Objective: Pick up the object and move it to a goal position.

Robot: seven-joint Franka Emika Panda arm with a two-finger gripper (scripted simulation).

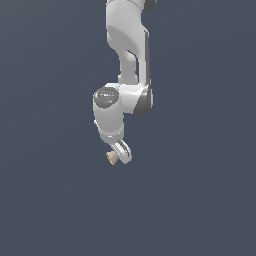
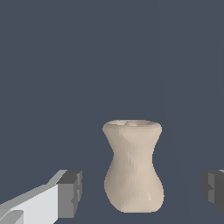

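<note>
Between the spread gripper fingers sits the object [image 2: 133,168], a beige spool-shaped piece with a narrow waist and flared ends, clear of both dark pads [image 2: 70,193] in the wrist view. From the exterior view it peeks out at the gripper [image 1: 120,156] tip, on the exterior view's left side, beneath the white arm [image 1: 125,65], against a plain dark grey-blue background.

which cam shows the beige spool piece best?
Wrist view. The beige spool piece is large and central there: narrow waist, flared ends, sitting between the open tool's fingers with a gap on each side. In the exterior view it's only a small tan nub partly hidden behind the tool.
</note>
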